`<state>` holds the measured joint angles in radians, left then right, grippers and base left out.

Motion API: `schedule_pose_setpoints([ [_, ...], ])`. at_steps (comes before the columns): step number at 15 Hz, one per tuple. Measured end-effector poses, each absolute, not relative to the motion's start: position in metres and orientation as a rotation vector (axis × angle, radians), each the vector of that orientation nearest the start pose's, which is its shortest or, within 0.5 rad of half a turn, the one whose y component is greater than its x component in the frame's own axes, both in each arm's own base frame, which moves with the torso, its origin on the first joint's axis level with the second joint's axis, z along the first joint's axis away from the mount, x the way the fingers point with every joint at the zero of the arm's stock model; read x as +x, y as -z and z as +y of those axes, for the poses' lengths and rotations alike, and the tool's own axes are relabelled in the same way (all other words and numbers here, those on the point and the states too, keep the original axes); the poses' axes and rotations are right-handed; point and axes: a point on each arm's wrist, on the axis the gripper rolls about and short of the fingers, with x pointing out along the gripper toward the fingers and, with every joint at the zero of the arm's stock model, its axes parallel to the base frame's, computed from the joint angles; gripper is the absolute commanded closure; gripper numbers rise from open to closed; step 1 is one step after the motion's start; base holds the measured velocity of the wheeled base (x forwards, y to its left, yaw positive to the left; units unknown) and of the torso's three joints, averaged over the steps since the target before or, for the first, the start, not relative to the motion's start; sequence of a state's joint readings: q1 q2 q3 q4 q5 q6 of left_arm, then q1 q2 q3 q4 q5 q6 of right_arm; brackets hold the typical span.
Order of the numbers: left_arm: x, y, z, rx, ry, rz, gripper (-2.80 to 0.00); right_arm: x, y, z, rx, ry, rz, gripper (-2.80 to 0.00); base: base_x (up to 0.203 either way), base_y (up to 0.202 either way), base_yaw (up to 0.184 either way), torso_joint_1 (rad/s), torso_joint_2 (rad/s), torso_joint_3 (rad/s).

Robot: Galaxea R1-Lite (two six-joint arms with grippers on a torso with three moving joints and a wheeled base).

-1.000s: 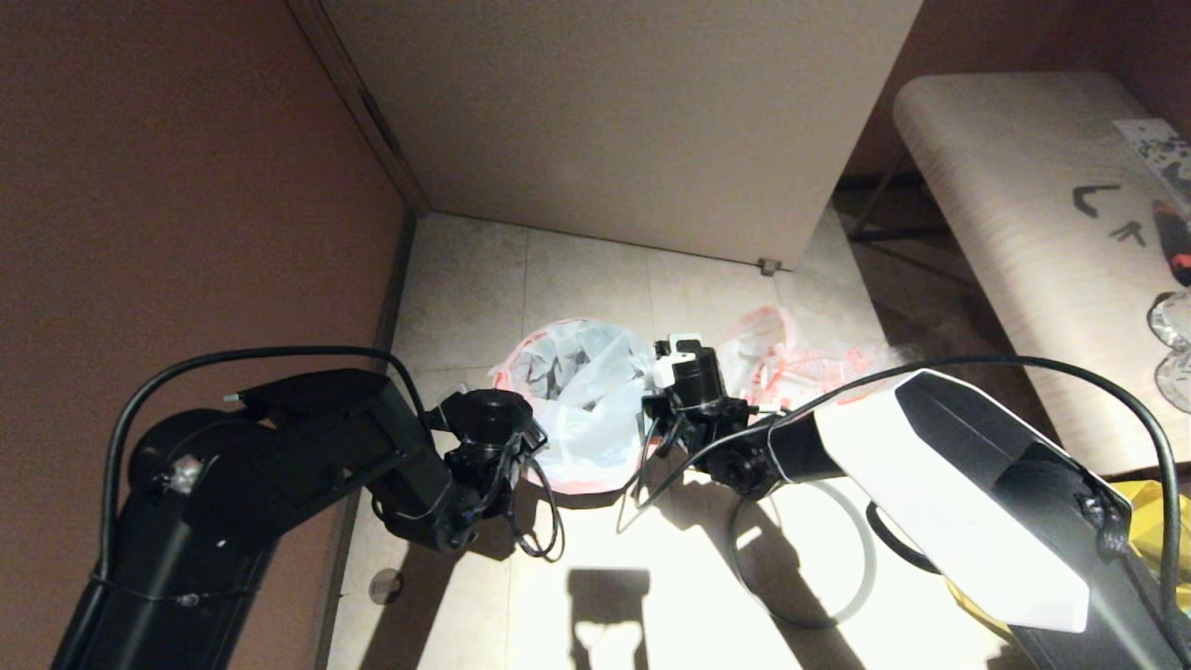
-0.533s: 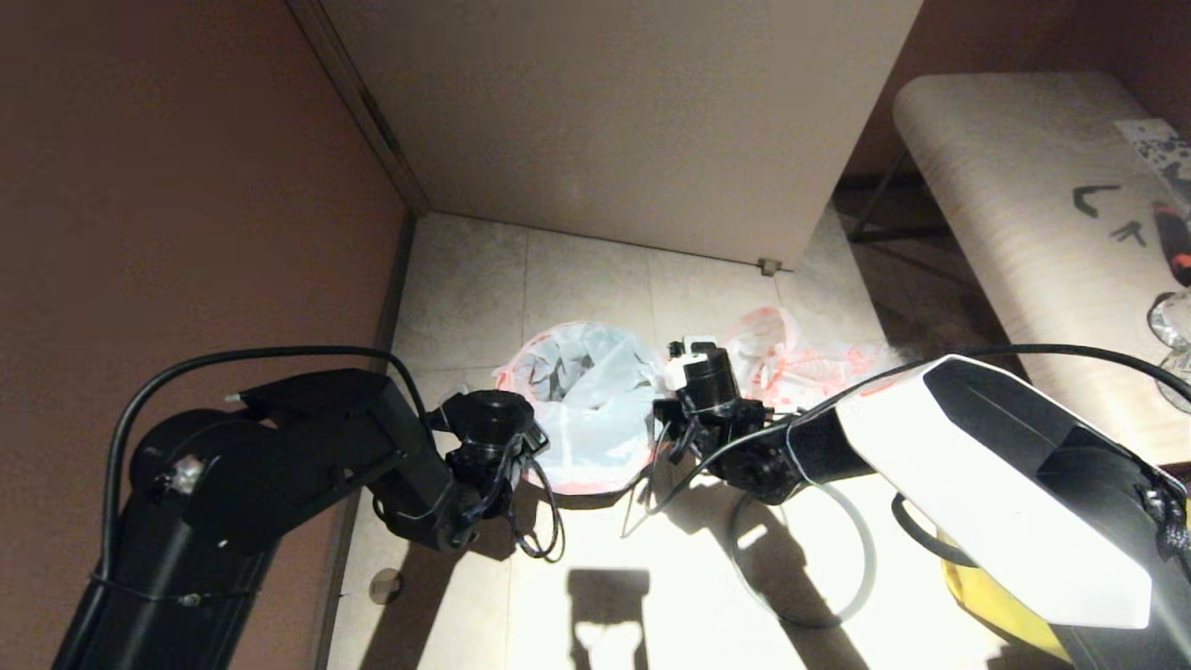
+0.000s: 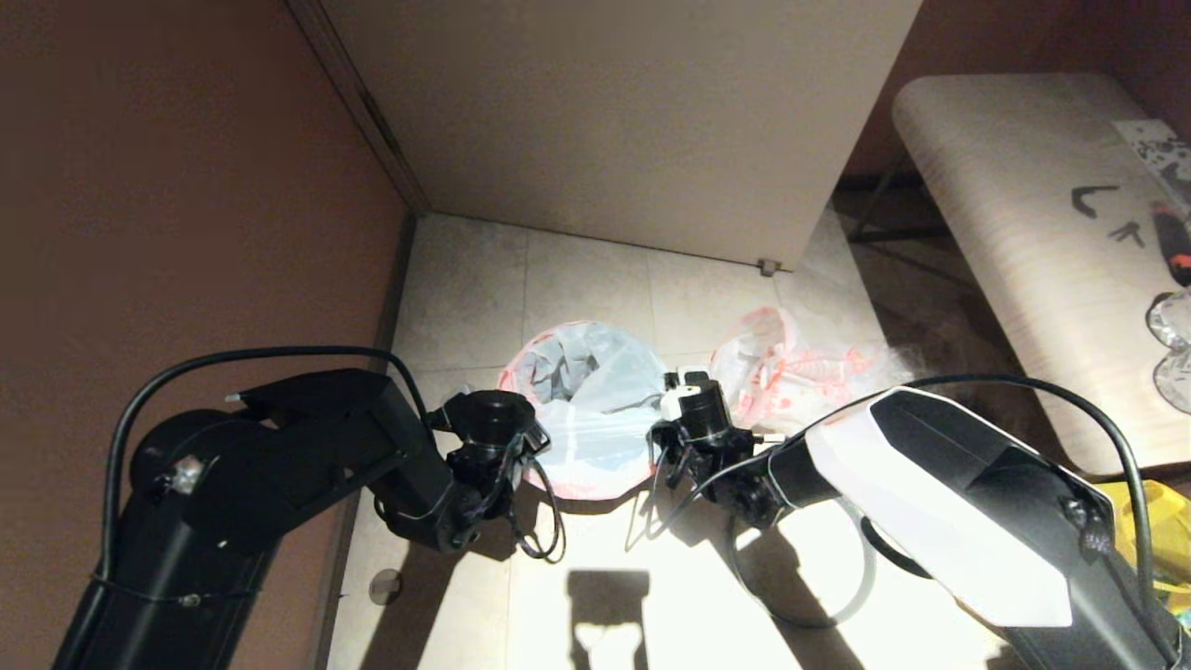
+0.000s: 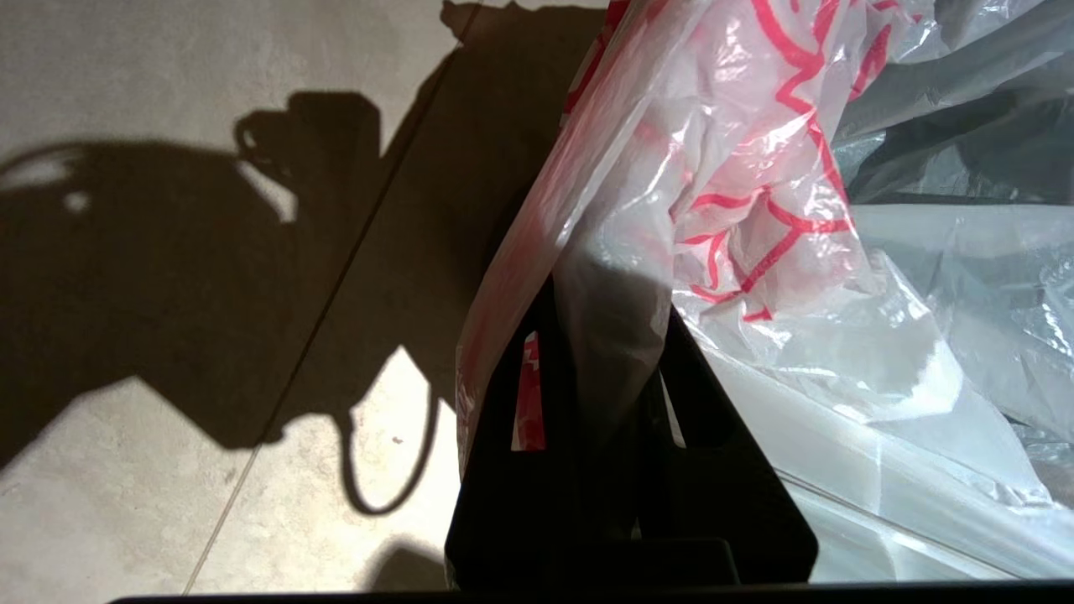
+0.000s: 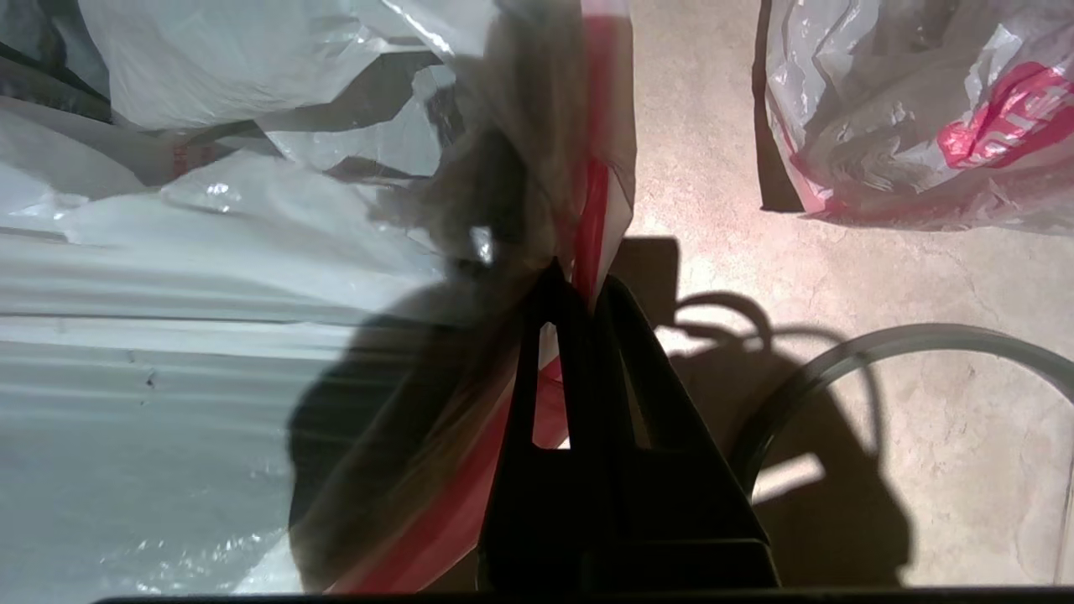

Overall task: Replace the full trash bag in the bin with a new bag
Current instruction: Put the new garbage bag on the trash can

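Clearly flimsy and slippery, the new bag [image 3: 595, 409] handles best by its pinkish-red hem, where the left gripper [image 4: 600, 335] at nine o'clock and the right gripper [image 5: 579, 289] at three o'clock each have jaws pinched tight on it.

We see a pale tiled floor [image 3: 465, 279], a beige bench [image 3: 1023, 233] at right, and a yellow bag [image 3: 1158, 521] (partly hidden) below it.

The left gripper [image 4: 612, 335] is pinched on the pinkish-red edge of the new bag [image 4: 755, 184]; plastic drapes over its black fingers [image 4: 705, 403]; the bag's white film spreads beyond; arm and cable shadows lie on the tiled floor [image 4: 109, 470].
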<state>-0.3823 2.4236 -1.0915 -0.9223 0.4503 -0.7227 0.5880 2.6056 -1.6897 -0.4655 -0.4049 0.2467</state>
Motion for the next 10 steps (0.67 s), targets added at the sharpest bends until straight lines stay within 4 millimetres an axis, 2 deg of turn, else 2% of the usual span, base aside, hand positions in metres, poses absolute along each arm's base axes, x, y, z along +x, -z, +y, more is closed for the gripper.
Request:
schedule_pose_setpoints([
  [2,0.404,-0.005,-0.152,-0.544,-0.199,0.338,0.0,0.438,-0.015,0.277,0.014,-0.127,0.406,0.0,0.0,0.0,0.0,0.0,0.0,0.0],
  [3,0.404,-0.004,-0.152,-0.537,-0.204,0.352,0.0,0.44,-0.015,0.276,-0.001,-0.127,0.404,-2.8,0.0,0.0,0.0,0.0,0.0,0.0],
  [6,0.403,-0.005,-0.152,-0.533,-0.205,0.362,0.0,0.436,-0.017,0.274,-0.011,-0.124,0.408,-2.8,0.0,0.0,0.0,0.0,0.0,0.0],
  [10,0.4,-0.005,-0.152,-0.509,-0.205,0.378,0.0,0.407,-0.028,0.273,-0.036,-0.151,0.458,-2.8,0.0,0.0,0.0,0.0,0.0,0.0],
])
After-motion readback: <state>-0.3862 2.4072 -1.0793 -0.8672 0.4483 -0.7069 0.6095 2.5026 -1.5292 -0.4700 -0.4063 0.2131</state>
